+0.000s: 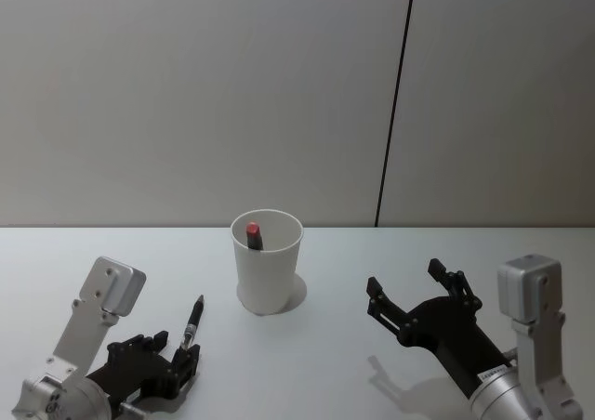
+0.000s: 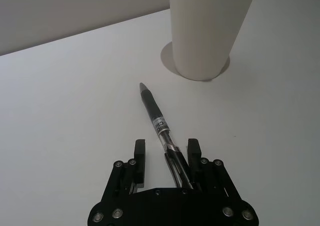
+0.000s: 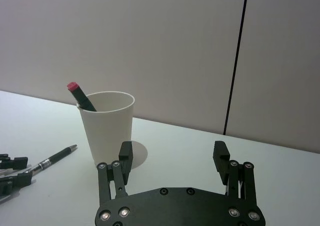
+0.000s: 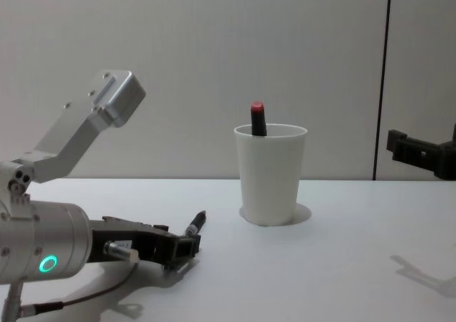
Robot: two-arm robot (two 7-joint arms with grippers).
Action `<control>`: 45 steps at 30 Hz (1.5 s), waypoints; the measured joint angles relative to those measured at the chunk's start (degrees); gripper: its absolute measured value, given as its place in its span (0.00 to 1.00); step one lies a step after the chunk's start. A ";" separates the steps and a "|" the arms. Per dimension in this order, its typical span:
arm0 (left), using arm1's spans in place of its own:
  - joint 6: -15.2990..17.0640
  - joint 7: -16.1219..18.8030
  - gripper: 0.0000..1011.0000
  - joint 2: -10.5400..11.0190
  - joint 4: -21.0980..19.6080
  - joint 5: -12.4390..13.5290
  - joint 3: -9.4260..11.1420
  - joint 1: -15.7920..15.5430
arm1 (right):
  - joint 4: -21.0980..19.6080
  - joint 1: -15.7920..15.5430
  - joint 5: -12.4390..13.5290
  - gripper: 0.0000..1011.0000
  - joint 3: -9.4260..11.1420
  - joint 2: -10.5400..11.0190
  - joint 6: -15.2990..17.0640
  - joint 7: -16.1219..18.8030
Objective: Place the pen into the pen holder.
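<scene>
Lower left, head view: the left gripper (image 1: 178, 346), black jointed metal, sits low over the matte white table (image 1: 321, 374). Its fingers are parted wider than the pen (image 1: 192, 325), whose rear end lies between them, unclamped. The pen is slim and dark with a clear barrel section. It lies on the table just left of the pen holder (image 1: 268, 273), tip toward it. Centre: the pen holder, a smooth white tapered cup, stands upright, with a red-capped marker (image 1: 253, 234) leaning inside. Lower right: the right gripper (image 1: 404, 279) hangs above the table, fingers spread wide, empty.
</scene>
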 joint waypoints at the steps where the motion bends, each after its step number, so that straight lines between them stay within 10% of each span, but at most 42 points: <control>1: 0.00 0.00 0.52 0.00 0.00 0.00 0.00 0.01 | 0.00 0.00 0.00 0.99 0.00 0.00 0.00 0.00; 45: 0.00 0.00 0.21 0.00 0.00 -0.01 0.00 0.02 | 0.00 0.00 0.00 0.99 0.00 0.00 0.00 0.00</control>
